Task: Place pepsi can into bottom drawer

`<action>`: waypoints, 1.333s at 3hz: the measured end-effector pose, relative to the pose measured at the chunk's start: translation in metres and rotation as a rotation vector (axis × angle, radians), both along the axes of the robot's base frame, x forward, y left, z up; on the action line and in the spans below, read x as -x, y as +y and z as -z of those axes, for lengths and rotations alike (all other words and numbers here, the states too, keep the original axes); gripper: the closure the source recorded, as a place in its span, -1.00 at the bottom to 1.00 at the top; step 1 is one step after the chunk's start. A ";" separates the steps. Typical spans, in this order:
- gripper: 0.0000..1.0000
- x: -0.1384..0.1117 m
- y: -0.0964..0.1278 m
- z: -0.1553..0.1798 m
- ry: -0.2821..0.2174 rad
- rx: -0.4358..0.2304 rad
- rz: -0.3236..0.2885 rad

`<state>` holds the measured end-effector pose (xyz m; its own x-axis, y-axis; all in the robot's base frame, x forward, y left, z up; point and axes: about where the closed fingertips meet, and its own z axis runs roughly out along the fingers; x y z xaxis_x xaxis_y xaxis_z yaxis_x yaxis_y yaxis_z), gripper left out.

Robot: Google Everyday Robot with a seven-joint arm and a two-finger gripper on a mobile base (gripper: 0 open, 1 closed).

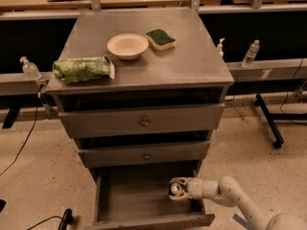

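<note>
The bottom drawer (120,202) of the grey cabinet stands pulled open, a deep grey tray. My gripper (175,189) reaches in from the right on a white arm, over the drawer's right side. It is shut on the pepsi can (175,188), a small dark can whose silver top faces up. The can is inside the drawer's outline, near its right wall. I cannot tell whether the can rests on the drawer floor or hangs just above it.
On the cabinet top sit a beige bowl (127,46), a green sponge (160,38) and a green chip bag (82,68). The two upper drawers (143,121) with knobs are shut. Bottles (251,53) stand on a rail to the right, another bottle (29,68) at the left.
</note>
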<state>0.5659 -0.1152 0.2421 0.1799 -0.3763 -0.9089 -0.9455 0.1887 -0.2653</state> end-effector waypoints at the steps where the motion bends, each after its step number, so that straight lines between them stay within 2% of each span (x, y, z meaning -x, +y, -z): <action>1: 0.71 -0.002 0.009 0.020 0.043 0.003 -0.027; 2: 0.26 -0.002 0.020 0.030 0.089 -0.013 -0.051; 4: -1.00 0.001 0.029 0.031 0.094 -0.020 -0.062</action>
<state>0.5652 -0.0864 0.2107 0.1158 -0.3488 -0.9300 -0.9762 0.1330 -0.1715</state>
